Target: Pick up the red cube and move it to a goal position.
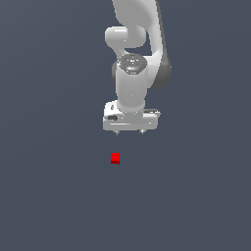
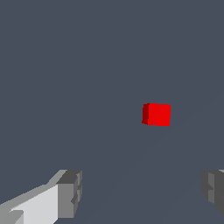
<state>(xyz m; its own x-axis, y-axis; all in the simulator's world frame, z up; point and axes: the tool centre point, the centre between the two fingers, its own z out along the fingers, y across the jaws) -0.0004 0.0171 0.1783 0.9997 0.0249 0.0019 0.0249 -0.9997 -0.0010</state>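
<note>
Your tool has its fingers spread wide, holding nothing; the red cube lies apart, beyond them, untouched.

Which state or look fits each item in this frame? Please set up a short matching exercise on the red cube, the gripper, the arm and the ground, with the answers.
Column 1:
1. red cube
2. gripper
3. arm
4. ground

Column 2:
A. plain dark grey-blue surface
B. open, holding nothing
C. white, reaching down from the top of the exterior view
D. lying apart from the fingers, not gripped

Pairs: 1-D, 2-B, 3-C, 4-A
</note>
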